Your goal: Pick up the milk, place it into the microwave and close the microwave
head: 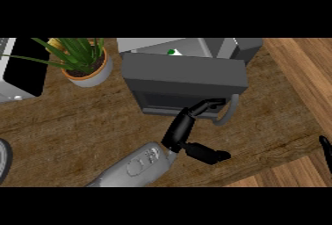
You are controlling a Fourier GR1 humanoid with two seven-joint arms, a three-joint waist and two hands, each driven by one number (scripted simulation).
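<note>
The microwave [224,46] stands at the back of the wooden counter, its grey door [185,72] swung part-way out toward me. Inside the cavity I see the milk, a white carton with a green cap [172,52], mostly hidden by the door. My left hand [180,129] reaches up from the lower middle. Its straight fingers [206,106] rest against the door's lower edge beside the curved grey handle [231,112], thumb spread out to the right, holding nothing. A sliver of my right hand [325,151] shows at the right edge, fingers up, resting.
A potted green plant [85,62] stands left of the microwave. A white and black appliance [23,66] fills the far left. A dark round rim [3,160] shows at the left edge. The counter ends at the right, with lighter wood boards [304,70] beyond.
</note>
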